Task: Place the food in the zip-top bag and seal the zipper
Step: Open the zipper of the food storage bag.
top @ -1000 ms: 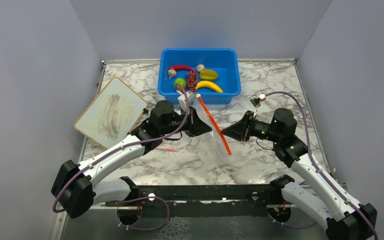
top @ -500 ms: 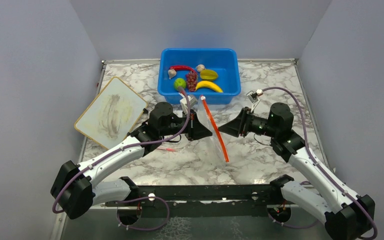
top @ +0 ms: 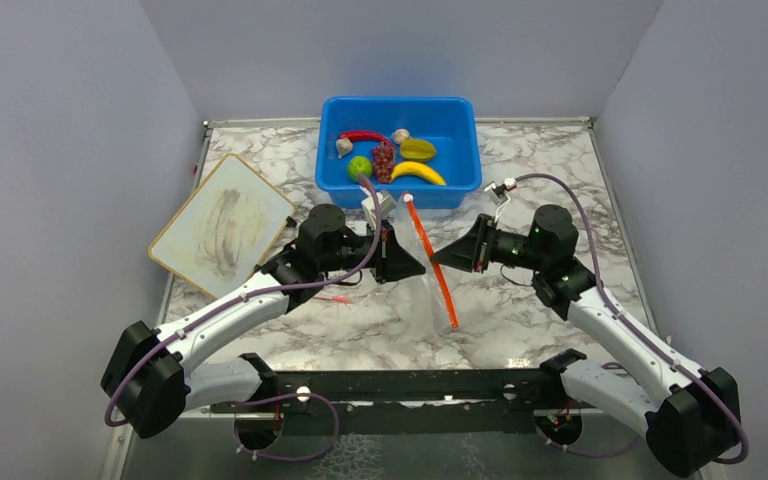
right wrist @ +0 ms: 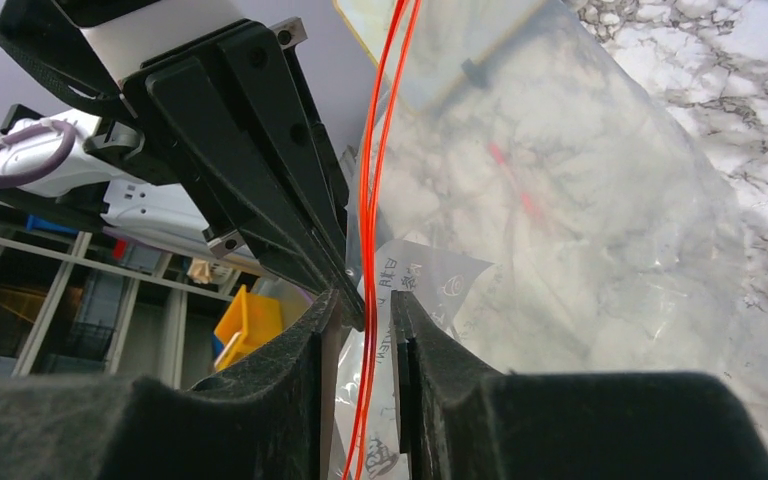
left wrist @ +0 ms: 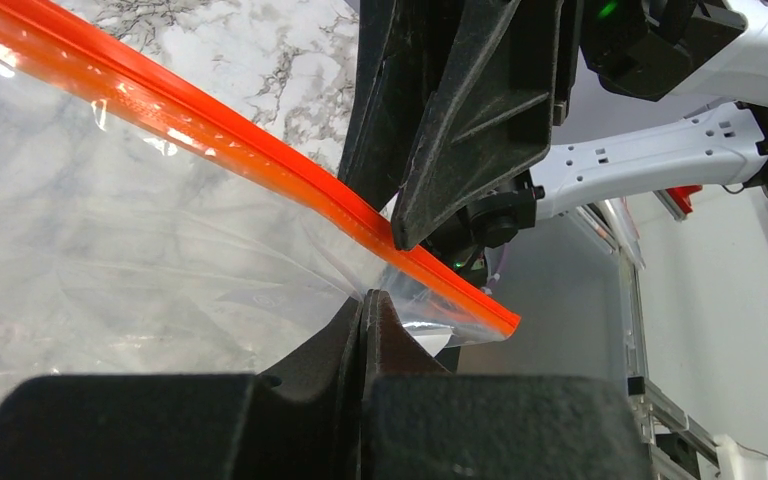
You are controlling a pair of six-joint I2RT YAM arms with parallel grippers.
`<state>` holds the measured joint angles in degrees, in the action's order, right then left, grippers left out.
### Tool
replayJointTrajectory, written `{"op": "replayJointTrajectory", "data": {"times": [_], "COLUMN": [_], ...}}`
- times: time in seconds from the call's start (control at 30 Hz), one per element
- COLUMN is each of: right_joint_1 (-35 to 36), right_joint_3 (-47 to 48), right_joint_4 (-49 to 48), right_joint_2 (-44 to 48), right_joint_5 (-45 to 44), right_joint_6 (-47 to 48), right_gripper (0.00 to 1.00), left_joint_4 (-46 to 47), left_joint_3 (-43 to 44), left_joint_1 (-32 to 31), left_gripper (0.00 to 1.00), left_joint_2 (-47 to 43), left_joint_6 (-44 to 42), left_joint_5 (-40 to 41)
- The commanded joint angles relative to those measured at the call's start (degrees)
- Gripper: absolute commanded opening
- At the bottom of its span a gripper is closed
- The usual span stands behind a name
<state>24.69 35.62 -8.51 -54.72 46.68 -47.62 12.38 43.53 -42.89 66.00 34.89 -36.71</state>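
The clear zip-top bag (top: pixel 426 290) hangs between the two arms, its orange-red zipper (top: pixel 430 262) running slantwise. My left gripper (left wrist: pixel 363 300) is shut on the bag's film just below the zipper (left wrist: pixel 260 160). My right gripper (right wrist: pixel 365 300) faces it from the right and is open, with the zipper strip (right wrist: pixel 375 150) running through the narrow gap between its fingers. The food lies in the blue tub (top: pixel 397 101) behind: banana (top: pixel 418 172), lime (top: pixel 359 167), chili (top: pixel 365 136), grapes (top: pixel 384 160), starfruit (top: pixel 418 149) and garlic (top: pixel 344 147).
A wood-framed whiteboard (top: pixel 222 225) lies at the left on the marble table. A thin red stick (top: pixel 332 298) lies beneath the left arm. Grey walls close in on three sides.
The right arm has moved left until its fingers straddle the zipper. The bag's strip has swung a little to the left. The left gripper has kept its hold.
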Motion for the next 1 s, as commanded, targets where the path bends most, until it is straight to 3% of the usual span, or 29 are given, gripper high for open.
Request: {"op": "replayJointTrajectory", "data": {"times": [0.0, 0.07, 0.23, 0.73, 0.97], "right_joint_1": [0.3, 0.3, 0.3, 0.2, 0.2], "right_joint_3": [-1.3, -1.4, -2.6, -1.7, 0.6], "right_joint_4": [-4.7, -4.9, -7.9, -5.1, 2.0], "right_joint_2": [-0.2, -0.5, -0.6, 3.0, 3.7], "right_joint_5": [2.4, 2.5, 4.1, 5.3, 0.7], "right_joint_6": [-1.7, -1.8, -4.3, -2.8, 2.5], "right_gripper": [0.25, 0.23, 0.01, 0.01, 0.01], "left_joint_4": [2.3, 2.5, 2.5, 2.3, 0.7], "left_joint_3": [-1.0, -1.4, -1.8, -3.6, -4.1], "left_joint_1": [-0.4, -0.5, -0.5, -0.5, -0.4], "left_gripper": [0.00, 0.00, 0.00, 0.00, 0.00], "left_joint_2": [-0.8, -0.9, -1.2, -7.9, -9.8], "left_joint_6": [-1.6, -1.7, -2.6, -5.0, -5.5], "left_joint_5": [-1.7, -1.7, -1.8, -4.8, -5.4]}}
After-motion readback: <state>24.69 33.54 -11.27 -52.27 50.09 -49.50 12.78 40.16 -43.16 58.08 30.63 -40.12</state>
